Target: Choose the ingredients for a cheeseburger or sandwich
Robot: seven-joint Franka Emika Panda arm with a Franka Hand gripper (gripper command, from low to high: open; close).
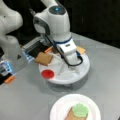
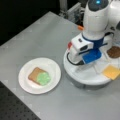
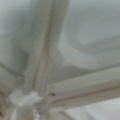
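Note:
A white paper plate [image 1: 58, 110] [image 2: 25, 77] carries the sandwich base: a tan bread slice [image 1: 71, 115] [image 2: 33, 73] with green lettuce [image 1: 80, 110] [image 2: 43, 78] on it. A white round divided tray [image 1: 80, 72] [image 2: 82, 77] holds the remaining ingredients: another bread slice [image 1: 43, 58], a red tomato disc [image 1: 47, 74], a brown patty [image 2: 114, 52] and yellow cheese [image 2: 111, 72]. My gripper [image 1: 65, 65] [image 2: 80, 67] is lowered over the tray's middle, its fingers hidden under the hand. The wrist view shows only the tray's white dividers [image 3: 75, 85] from very close.
The arm's base [image 1: 11, 47] stands at a front view's left, beside a black tray-like fixture [image 1: 35, 50]. A small orange piece [image 1: 9, 79] lies near the base. Bare grey table [image 2: 37, 37] surrounds the plate and the tray.

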